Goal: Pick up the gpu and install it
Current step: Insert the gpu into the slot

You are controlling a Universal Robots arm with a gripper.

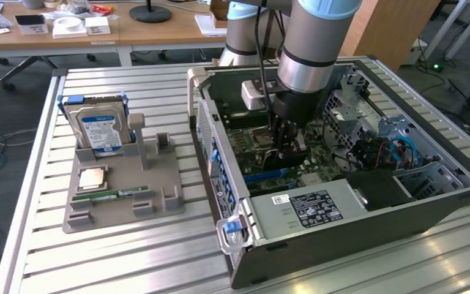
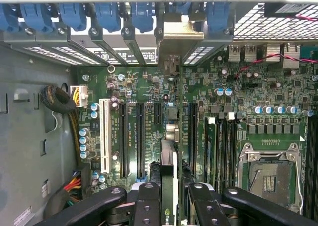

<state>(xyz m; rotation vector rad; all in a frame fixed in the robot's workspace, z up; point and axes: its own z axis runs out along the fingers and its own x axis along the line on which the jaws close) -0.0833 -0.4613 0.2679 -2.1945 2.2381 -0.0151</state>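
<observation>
**Card clamped in my pincer, inside the case**

The slatted metal table (image 1: 137,257) carries everything. On it lies the open computer case (image 1: 341,239), side panel off, and I place the rest by that case. My arm (image 1: 317,43) drops into the case from above, near its middle. Beside the case, on the exterior view's left and apart from it, stands the grey holder (image 1: 161,208). The green motherboard (image 2: 149,87) covers the case floor, its long expansion slots running toward the case's rear wall.

A blue-labelled hard drive (image 1: 100,128) stands upright in the holder, at the end farthest from the case's front corner.

The gpu (image 2: 168,161) is inside the case, seen edge-on over the motherboard's slot area and lined up with the slots. Its silvery bracket (image 2: 180,35) reaches the case's rear wall among the slot openings. Whether the card's lower edge is in a slot I cannot tell.

My pincer (image 2: 174,196) is clenched on the gpu — the black fingers (image 2: 146,203) press it from both sides.

Smaller still, lying flat on the holder outside the case: a narrow green RAM stick (image 1: 112,196) and a square CPU chip (image 1: 93,177).
</observation>
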